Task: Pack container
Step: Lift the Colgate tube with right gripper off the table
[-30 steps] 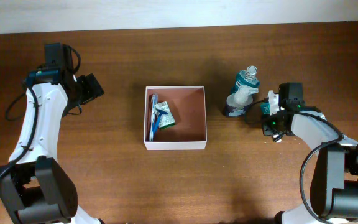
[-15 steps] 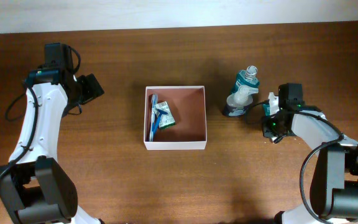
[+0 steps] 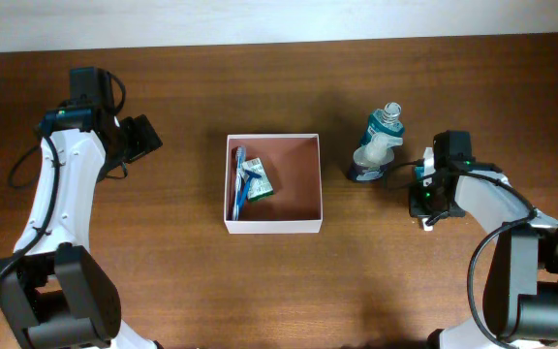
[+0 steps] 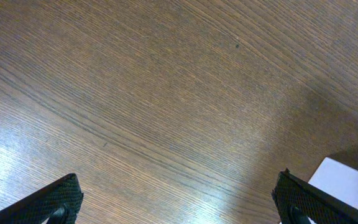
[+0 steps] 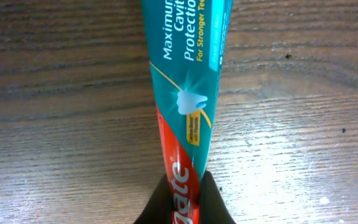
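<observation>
The container (image 3: pixel 273 227) is a square white-walled box with a reddish-brown floor at mid-table; a blue toothbrush and a green packet (image 3: pixel 251 181) lie in its left half. My right gripper (image 5: pixel 184 194) is shut on the narrow end of a teal-and-red toothpaste tube (image 5: pixel 188 74), which lies on the wood and stretches away from the fingers. From overhead, the right gripper (image 3: pixel 417 173) sits just right of a clear-capped bottle (image 3: pixel 389 114). My left gripper (image 4: pixel 179 205) is open over bare wood, far left of the container (image 4: pixel 353 182), nothing between its fingers.
The bottle and a teal-and-white toiletry (image 3: pixel 370 153) stand close together right of the container, touching or nearly so. The table's far edge runs along the top of the overhead view. Both arm bases occupy the near corners.
My right gripper's jaws have closed onto the end of the toothpaste tube and shifted slightly. The left arm has not moved.
</observation>
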Controlling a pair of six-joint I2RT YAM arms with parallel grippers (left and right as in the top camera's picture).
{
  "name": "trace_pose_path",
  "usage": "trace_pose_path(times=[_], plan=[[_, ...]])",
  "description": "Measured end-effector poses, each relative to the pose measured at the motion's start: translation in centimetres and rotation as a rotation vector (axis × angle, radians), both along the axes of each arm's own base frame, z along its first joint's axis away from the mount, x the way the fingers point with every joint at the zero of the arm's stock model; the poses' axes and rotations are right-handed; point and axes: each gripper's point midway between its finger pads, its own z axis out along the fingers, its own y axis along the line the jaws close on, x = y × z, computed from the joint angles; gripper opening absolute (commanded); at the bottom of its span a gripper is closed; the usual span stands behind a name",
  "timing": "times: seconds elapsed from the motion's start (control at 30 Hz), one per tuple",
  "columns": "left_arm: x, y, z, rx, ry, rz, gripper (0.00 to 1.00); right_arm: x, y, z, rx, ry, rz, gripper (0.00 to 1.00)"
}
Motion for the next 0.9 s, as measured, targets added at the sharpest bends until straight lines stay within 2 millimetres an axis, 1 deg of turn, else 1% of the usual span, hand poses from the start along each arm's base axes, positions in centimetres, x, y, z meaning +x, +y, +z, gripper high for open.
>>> trace_pose_path(times=[0.17,0.3,0.5,0.6,0.9], plan=[[0.0,0.0,0.0,0.000,0.000,0.000,0.99,-0.2,0.7,0.0,0.044,0.005,-0.020,0.04],[0.0,0.0,0.0,0.000,0.000,0.000,0.99,-0.6,1.8,0.0,0.117,0.020,-0.020,0.04],[0.0,0.0,0.0,0.000,0.000,0.000,0.99,-1.8,3.6,0.1,0.219,0.071,-0.016,0.04],[0.0,0.0,0.0,0.000,0.000,0.000,0.99,-2.8,4.5,0.2,0.268,0.110,-0.017,0.04],[0.0,0.0,0.0,0.000,0.000,0.000,0.99,-5.1,6.0,0.3,0.356,0.197,-0.029,0.04]])
